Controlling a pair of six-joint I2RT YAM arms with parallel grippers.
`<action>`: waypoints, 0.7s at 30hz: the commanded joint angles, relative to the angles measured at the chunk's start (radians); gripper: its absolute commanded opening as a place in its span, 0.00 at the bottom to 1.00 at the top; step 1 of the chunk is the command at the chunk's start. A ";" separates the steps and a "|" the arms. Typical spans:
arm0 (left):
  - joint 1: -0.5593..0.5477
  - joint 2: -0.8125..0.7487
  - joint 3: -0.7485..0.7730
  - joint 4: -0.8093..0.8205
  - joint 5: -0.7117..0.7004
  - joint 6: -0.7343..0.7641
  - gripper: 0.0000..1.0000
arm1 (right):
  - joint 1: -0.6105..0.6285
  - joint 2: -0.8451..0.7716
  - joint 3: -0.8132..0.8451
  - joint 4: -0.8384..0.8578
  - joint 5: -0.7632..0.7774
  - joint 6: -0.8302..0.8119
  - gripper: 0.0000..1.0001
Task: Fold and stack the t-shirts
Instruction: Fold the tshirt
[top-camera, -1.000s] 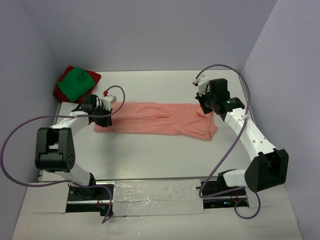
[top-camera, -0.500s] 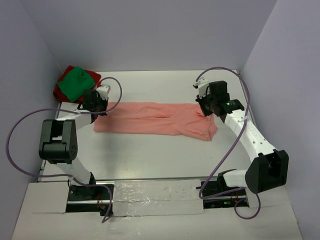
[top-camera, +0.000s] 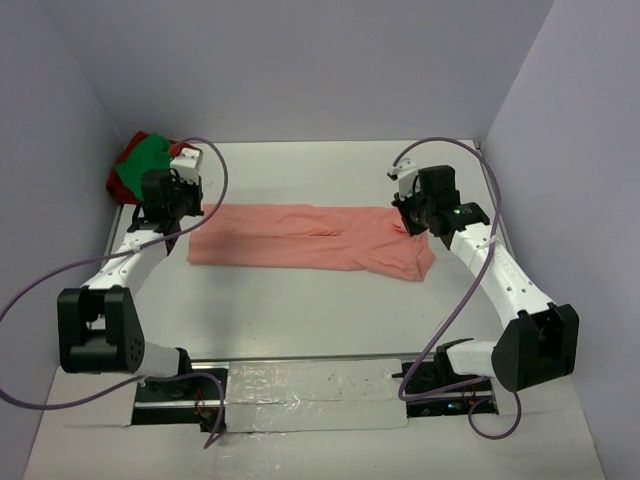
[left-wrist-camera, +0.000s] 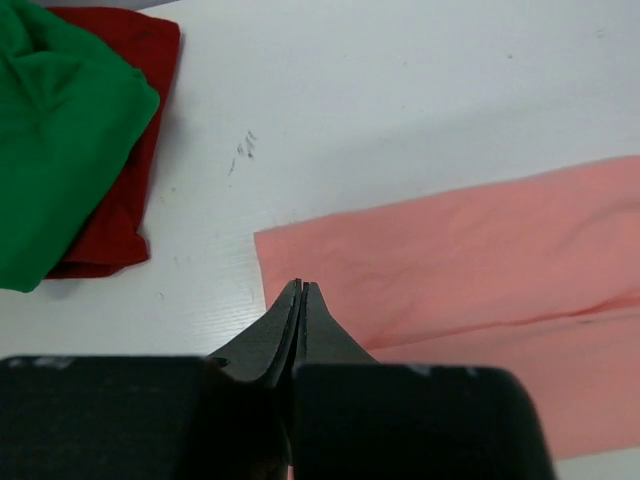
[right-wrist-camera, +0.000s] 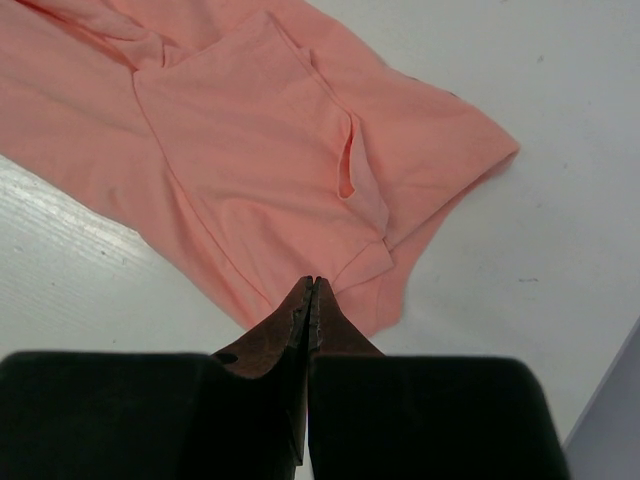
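Note:
The salmon-pink t-shirt (top-camera: 310, 237) lies flat as a long folded strip across the table's middle. The green t-shirt (top-camera: 135, 168) lies on the dark red t-shirt (top-camera: 126, 153) at the back left corner. My left gripper (top-camera: 193, 208) is shut and empty, raised above the pink shirt's back left corner (left-wrist-camera: 300, 250). The green shirt (left-wrist-camera: 50, 130) and the red shirt (left-wrist-camera: 130, 120) lie to its left. My right gripper (top-camera: 406, 220) is shut, its tips over the sleeve end of the pink shirt (right-wrist-camera: 290, 150), with no cloth seen between them.
The white table (top-camera: 300, 170) is walled by pale panels at the left, back and right. The purple cables (top-camera: 215, 165) loop above both arms. The foil-covered strip (top-camera: 310, 385) runs along the near edge.
My left gripper has moved back and to the left, away from the pink shirt's left end towards the green and red pile. The right gripper has barely moved.

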 joint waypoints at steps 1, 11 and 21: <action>-0.002 -0.061 0.038 -0.109 0.075 0.002 0.00 | 0.001 -0.014 -0.008 0.026 -0.001 0.015 0.00; -0.002 0.040 0.108 -0.428 0.121 0.048 0.00 | 0.001 -0.012 0.001 0.031 0.014 0.012 0.00; -0.002 0.128 0.159 -0.556 0.167 0.079 0.00 | -0.001 -0.005 0.005 0.026 0.033 0.014 0.00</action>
